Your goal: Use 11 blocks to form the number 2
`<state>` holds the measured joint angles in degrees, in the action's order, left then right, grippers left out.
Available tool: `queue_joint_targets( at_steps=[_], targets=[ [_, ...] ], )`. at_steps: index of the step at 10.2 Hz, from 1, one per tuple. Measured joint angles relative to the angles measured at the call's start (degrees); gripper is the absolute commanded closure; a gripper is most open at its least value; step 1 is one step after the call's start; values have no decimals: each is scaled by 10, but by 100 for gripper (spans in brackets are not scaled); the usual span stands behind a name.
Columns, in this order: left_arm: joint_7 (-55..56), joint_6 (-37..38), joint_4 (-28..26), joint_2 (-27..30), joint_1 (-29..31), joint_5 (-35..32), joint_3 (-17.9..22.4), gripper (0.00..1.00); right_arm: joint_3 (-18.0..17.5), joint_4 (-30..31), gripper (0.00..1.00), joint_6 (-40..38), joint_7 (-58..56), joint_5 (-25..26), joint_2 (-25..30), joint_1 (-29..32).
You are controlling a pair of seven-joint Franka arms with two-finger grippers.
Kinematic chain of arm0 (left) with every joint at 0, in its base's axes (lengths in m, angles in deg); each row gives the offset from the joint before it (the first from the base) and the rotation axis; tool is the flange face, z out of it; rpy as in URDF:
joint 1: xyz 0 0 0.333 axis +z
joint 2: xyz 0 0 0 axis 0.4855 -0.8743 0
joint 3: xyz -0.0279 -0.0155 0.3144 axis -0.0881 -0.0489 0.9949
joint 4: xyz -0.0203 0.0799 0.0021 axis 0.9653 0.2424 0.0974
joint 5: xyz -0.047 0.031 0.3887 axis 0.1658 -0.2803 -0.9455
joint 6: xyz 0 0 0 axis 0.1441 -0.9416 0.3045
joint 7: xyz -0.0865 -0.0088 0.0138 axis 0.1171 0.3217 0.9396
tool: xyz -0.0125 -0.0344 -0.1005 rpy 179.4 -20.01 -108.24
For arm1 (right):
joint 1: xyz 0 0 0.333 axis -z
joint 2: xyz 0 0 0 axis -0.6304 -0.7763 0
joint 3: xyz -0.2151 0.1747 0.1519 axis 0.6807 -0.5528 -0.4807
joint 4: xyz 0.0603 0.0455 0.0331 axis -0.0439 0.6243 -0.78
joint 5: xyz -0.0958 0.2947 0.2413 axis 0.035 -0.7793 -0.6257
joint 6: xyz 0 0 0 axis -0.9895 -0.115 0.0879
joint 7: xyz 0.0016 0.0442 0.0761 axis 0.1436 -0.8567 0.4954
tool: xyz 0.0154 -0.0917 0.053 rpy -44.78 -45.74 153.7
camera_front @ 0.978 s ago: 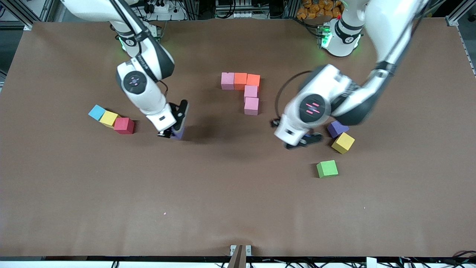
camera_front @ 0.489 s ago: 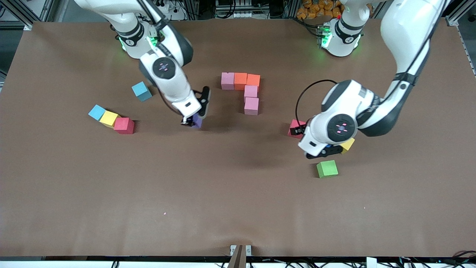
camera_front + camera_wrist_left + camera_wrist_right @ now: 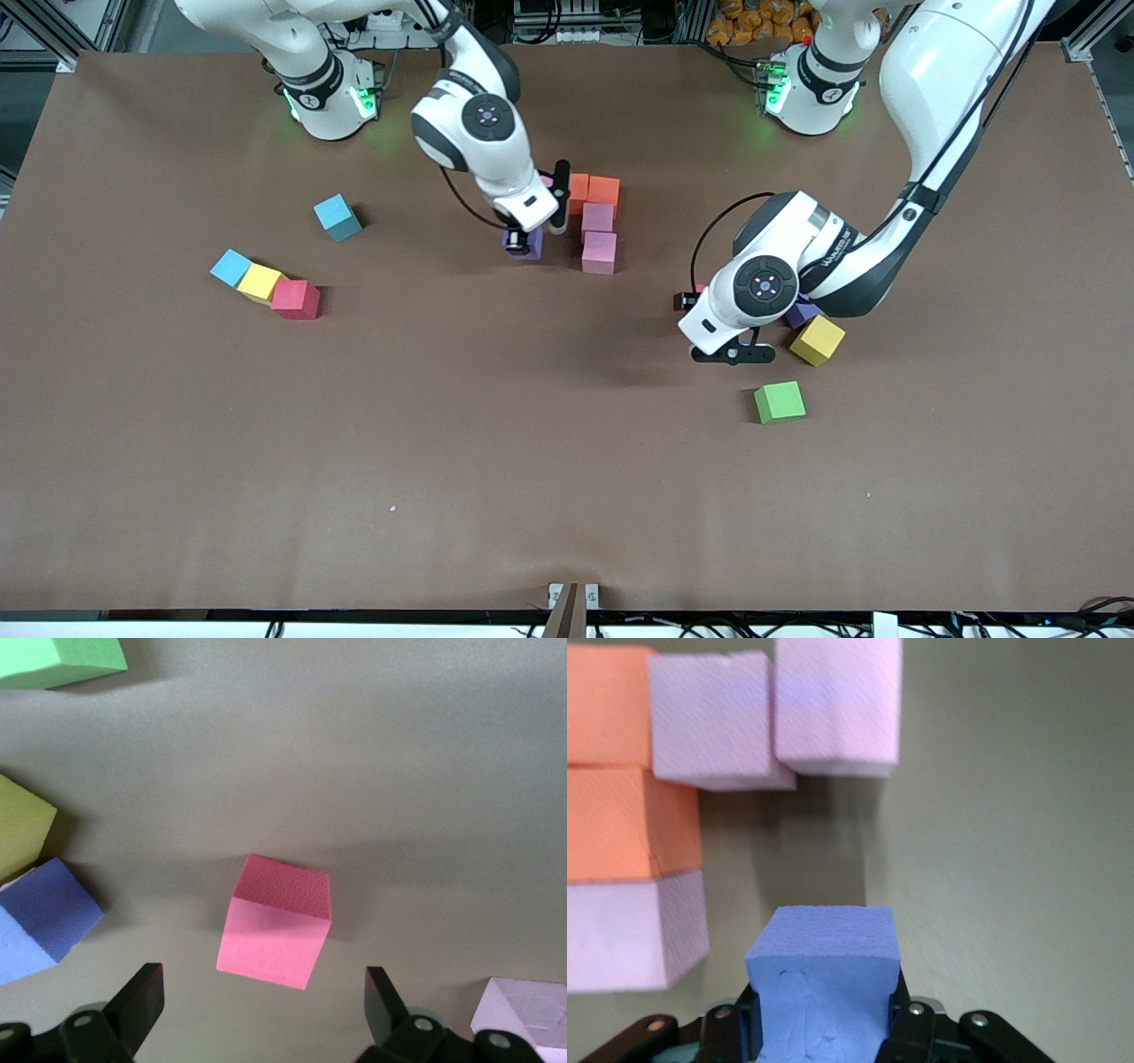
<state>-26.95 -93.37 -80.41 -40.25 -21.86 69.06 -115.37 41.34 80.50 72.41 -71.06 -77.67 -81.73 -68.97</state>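
The right gripper [image 3: 524,243] was shut tight on a purple block [image 3: 824,988]. The block sat between its two fingers with its flat sides straight and its top face level. Its edges ran the same way as the edges of the blocks in the shape. The gripper held it low over the table [image 3: 567,478], just beside the shape, toward the right arm's end.

The shape was a row and a short line. In the row, a pink block [image 3: 620,935] touched an orange block [image 3: 578,189], and that one touched a second orange block [image 3: 604,190]. Two more pink blocks [image 3: 598,216] [image 3: 599,252] ran from the second orange block toward the front camera.

The left gripper [image 3: 731,354] hung with its jaws wide and held nothing. In the left wrist view a red block [image 3: 276,921] lay on the table, between the lines of the two fingers [image 3: 133,1003] but apart from both. It was turned a little, not square to them.

Near the left gripper lay a second purple block [image 3: 802,312], touching a yellow block [image 3: 817,339]. A green block [image 3: 780,401] lay alone, nearer to the front camera.

Toward the right arm's end, a light-blue block [image 3: 231,266], a yellow block [image 3: 260,282] and a red block [image 3: 296,299] touched in a slanted line. One more light-blue block [image 3: 337,217] lay alone, farther from the front camera.
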Motion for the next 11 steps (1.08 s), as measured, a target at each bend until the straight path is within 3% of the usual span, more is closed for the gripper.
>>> queue_joint_targets(
  at_steps=[3, 7, 11],
  targets=[
    [-2, -7, -8, 0, 2, -6, 0, 0, 36, -42, 60, 0, 0, 0, -37, -30],
    [-2, -16, -14, 0, 2, -11, 0, 0, 45, -55, 60, 1, 6, 0, -64, -33],
    [-3, -37, -28, 0, 3, -12, 1, 0, 85, -75, 60, 2, 39, 0, -76, -98]
  ],
)
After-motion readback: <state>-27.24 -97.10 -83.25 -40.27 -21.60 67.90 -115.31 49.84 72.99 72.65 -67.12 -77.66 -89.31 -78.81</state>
